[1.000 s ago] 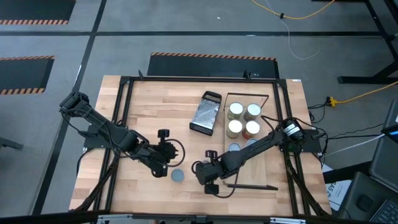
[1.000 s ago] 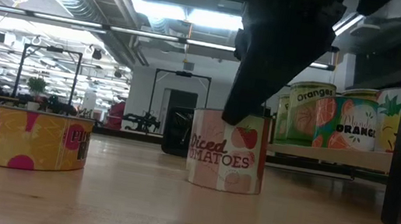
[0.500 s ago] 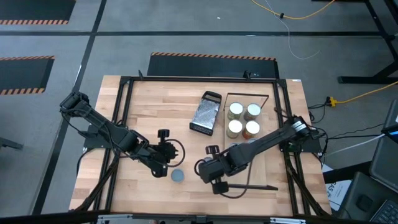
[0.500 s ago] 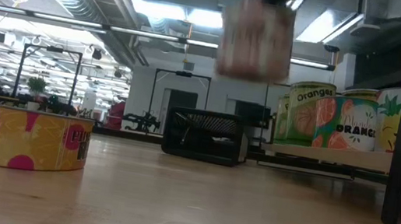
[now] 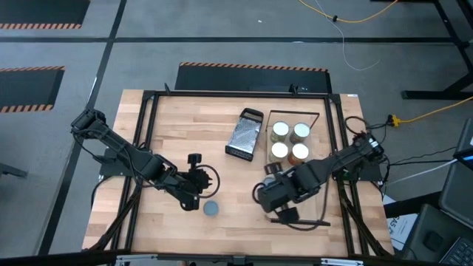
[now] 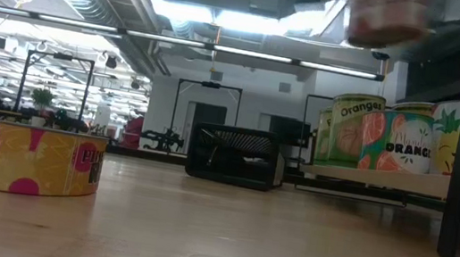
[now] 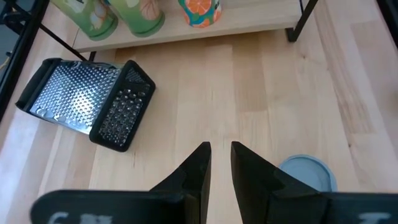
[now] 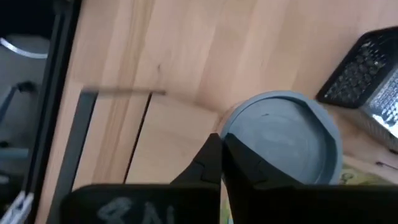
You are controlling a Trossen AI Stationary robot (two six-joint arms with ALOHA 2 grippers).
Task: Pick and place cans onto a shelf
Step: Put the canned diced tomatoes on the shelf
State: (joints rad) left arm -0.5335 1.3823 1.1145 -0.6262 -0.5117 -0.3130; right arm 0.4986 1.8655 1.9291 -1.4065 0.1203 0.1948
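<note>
Right gripper (image 5: 270,193) clamping can (image 8: 280,140) aloft beside shelf (image 5: 314,196) edge.

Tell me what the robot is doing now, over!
Right gripper shut on a can, lifted off the table. Left gripper empty, waiting beside the other can. Six cans on the shelf. Nothing in the way.

A light wooden table (image 5: 185,125) holds a shelf (image 5: 314,188) near its right edge. Four cans (image 5: 290,142) stand on the shelf's far end. A metal grater (image 5: 244,135) and one flat blue-topped can (image 5: 211,209) lie on the table.

Six cans (image 5: 290,142) stand upright on the shelf (image 5: 319,193) at centre right; a blue-topped can (image 5: 211,209) sits lower centre; another (image 6: 384,17) hangs lifted.
</note>
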